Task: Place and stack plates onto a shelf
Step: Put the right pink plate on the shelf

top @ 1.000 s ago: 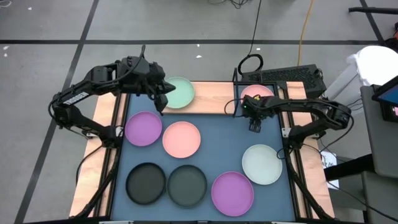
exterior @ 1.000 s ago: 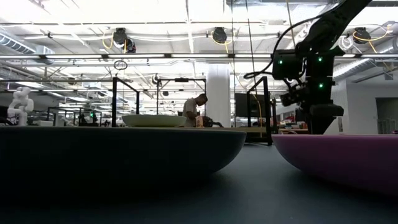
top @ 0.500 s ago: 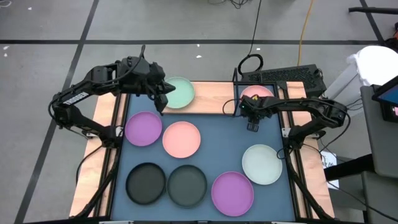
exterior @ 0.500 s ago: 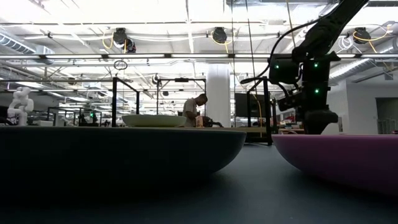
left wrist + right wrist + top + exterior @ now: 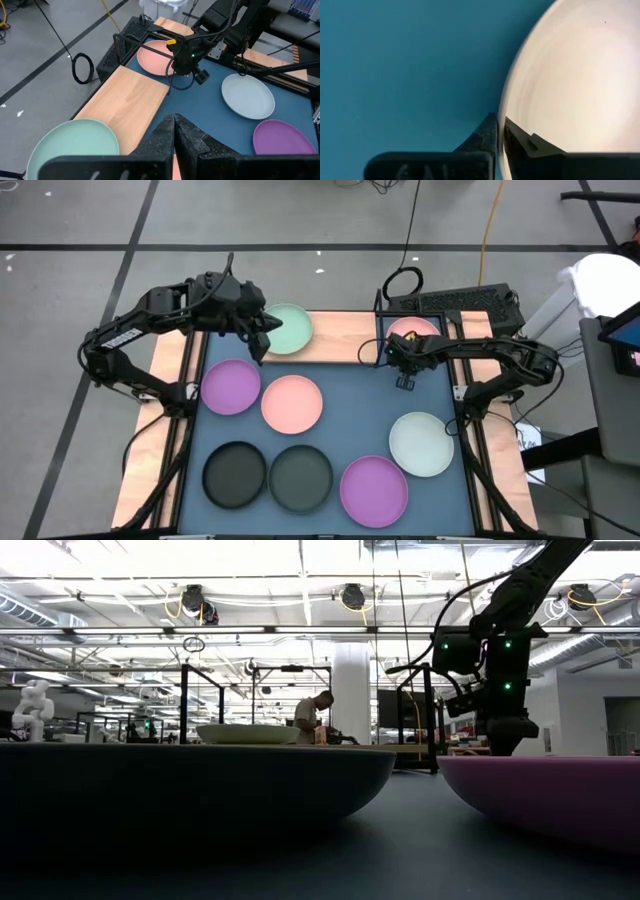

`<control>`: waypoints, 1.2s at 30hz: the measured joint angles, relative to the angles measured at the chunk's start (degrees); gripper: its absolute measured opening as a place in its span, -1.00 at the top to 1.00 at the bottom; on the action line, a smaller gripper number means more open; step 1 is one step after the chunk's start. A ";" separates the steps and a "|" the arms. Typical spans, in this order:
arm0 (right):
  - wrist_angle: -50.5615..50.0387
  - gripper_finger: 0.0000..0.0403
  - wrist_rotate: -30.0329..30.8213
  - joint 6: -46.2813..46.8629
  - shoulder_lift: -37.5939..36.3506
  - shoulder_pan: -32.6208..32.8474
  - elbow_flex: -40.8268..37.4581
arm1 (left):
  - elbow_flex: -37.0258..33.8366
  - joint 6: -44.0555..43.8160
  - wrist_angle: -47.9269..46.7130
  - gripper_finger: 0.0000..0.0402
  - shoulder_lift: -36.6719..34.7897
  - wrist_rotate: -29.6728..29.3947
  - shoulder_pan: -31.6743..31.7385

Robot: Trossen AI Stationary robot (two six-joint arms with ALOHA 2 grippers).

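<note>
A pink plate (image 5: 413, 332) lies at the far right inside the black wire posts of the shelf (image 5: 340, 340). My right gripper (image 5: 500, 120) is shut on its near rim. My left gripper (image 5: 174, 122) is shut on nothing. It hovers high over the mat's far left, beside the mint green plate (image 5: 287, 328), which rests on the wooden board. On the blue mat (image 5: 350, 395) lie two purple plates (image 5: 231, 387) (image 5: 374, 490), a second pink plate (image 5: 292, 403), two dark grey plates (image 5: 235, 474) (image 5: 300, 477) and a whitish plate (image 5: 421, 443). My right gripper pinches the pink plate's rim (image 5: 501, 107) on the side toward the mat. One finger (image 5: 487, 132) is outside the rim and the other finger (image 5: 520, 137) is inside the plate. The fingers come steeply from above. Whether the plate is lifted, I cannot tell.
A black mesh box and a coiled cable (image 5: 403, 281) lie on the floor beyond the shelf. Black frame rails run along both long sides of the table (image 5: 470, 460). In the low view a person stands far off in the room (image 5: 315, 715).
My right gripper has shut on the rim of the pink plate at the shelf and has tipped slightly. The plate has not visibly moved.
</note>
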 joint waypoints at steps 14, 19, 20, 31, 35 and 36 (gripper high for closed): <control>-5.25 0.99 -0.42 10.70 -8.09 0.04 0.00 | 0.00 -0.03 0.01 0.95 0.00 -0.02 -1.52; -7.28 0.99 -0.37 14.06 -11.85 0.35 0.48 | 0.00 -0.04 0.02 0.95 0.00 -0.04 -1.64; -8.27 1.00 -0.33 14.71 -12.31 0.43 1.03 | 0.00 -0.04 0.02 0.95 0.00 -0.06 -1.64; -15.68 1.00 0.15 16.86 -12.70 0.79 8.69 | 0.00 0.46 0.07 0.95 0.02 -0.11 -1.64; -19.72 1.00 1.84 18.68 -12.70 1.13 13.26 | 0.00 0.26 0.08 0.95 0.02 -0.11 -1.64; -20.54 1.00 2.40 18.83 -12.70 1.35 14.58 | 0.00 0.14 0.08 0.95 0.02 -0.11 -1.64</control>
